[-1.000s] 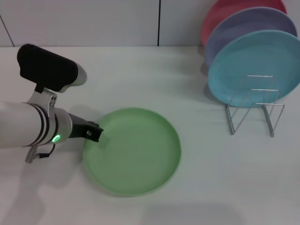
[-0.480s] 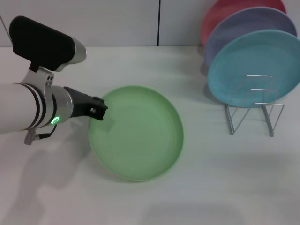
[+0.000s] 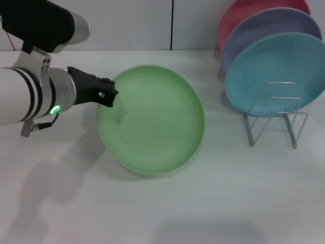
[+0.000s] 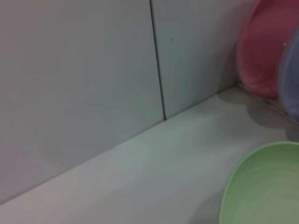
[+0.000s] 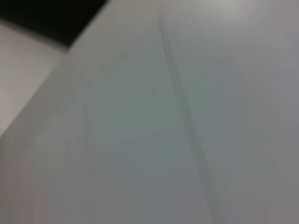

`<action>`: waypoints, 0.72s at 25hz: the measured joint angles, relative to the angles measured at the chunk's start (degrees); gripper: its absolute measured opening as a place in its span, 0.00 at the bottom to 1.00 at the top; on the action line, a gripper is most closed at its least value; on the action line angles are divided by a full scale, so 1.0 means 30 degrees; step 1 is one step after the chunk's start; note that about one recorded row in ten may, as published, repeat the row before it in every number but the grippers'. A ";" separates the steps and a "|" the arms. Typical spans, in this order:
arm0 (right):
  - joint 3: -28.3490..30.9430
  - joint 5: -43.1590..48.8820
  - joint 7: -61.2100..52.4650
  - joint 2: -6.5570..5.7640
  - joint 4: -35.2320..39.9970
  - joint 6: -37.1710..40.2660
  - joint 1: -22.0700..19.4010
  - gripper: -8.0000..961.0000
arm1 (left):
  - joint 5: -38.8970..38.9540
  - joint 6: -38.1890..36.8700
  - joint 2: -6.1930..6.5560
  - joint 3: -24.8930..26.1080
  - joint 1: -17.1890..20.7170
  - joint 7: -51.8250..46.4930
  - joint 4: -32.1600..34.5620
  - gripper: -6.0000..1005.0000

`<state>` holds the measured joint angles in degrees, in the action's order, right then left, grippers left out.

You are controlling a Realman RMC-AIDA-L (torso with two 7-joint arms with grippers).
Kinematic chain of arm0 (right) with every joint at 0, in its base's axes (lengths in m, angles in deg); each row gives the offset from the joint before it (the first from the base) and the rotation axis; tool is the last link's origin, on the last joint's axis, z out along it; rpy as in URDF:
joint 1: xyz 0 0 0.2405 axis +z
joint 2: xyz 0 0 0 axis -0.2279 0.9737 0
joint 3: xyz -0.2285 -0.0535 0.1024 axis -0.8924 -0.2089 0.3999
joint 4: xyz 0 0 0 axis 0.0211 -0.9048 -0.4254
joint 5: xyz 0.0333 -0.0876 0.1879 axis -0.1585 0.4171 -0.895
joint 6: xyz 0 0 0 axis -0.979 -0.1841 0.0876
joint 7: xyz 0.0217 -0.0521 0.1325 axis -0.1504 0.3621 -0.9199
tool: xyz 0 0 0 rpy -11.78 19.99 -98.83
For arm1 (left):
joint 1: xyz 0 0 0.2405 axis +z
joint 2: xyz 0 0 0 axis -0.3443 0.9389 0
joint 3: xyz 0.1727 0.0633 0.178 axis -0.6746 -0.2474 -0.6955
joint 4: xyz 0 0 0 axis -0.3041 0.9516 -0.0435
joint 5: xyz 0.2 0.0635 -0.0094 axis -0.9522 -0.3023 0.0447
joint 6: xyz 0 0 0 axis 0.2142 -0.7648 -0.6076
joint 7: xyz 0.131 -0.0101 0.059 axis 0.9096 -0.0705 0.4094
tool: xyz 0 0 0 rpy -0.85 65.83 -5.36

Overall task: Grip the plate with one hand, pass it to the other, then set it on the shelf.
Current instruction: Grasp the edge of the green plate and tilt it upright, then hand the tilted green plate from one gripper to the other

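The light-green plate [image 3: 152, 119] hangs above the white table, left of centre in the head view, tilted with its hollow face toward me. My left gripper [image 3: 108, 95], black with a silver wrist and a green light, is shut on the plate's left rim. The plate's edge also shows in the left wrist view [image 4: 266, 186]. The silver wire shelf [image 3: 277, 114] stands at the right. My right gripper is out of view; the right wrist view shows only a blank pale surface.
A teal-blue plate [image 3: 277, 71], a lavender plate [image 3: 269, 30] and a pink plate [image 3: 244, 12] stand upright in the back part of the shelf. A white wall with a dark seam [image 3: 172, 24] runs behind the table.
My left gripper has lifted the green plate off the table and raised it toward the back, and the plate has tilted up more.
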<state>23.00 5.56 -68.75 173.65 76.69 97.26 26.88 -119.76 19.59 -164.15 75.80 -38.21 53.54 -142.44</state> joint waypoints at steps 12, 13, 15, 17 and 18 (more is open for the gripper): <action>-1.1378 0.9646 -2.7299 0.3077 2.8100 -0.3650 -0.0779 0.77 | -0.0053 -0.0149 -0.0043 0.0799 -0.0267 0.0166 -0.0479 0.03; -1.1093 1.0306 -2.8113 0.2980 2.8894 -0.2708 -0.0570 0.77 | -0.0050 -0.0258 -0.0036 0.0834 -0.0302 0.0169 -0.0555 0.03; -1.0345 1.0910 -2.9379 0.2625 2.9643 -0.0911 0.0082 0.77 | -0.0054 -0.0310 -0.0035 0.0884 -0.0270 0.0208 -0.0751 0.03; -0.9388 1.1143 -3.0274 0.2287 2.9495 0.0779 0.0787 0.77 | -0.0071 -0.0335 -0.0031 0.0921 -0.0279 0.0237 -0.0882 0.03; -0.8917 1.1353 -3.0549 0.2144 2.9262 0.1477 0.1166 0.77 | -0.0066 -0.0364 -0.0027 0.0923 -0.0319 0.0241 -0.0964 0.03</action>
<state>-3.75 39.61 -160.40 180.08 164.48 101.69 30.38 -119.96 18.50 -164.24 78.57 -39.17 54.27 -145.33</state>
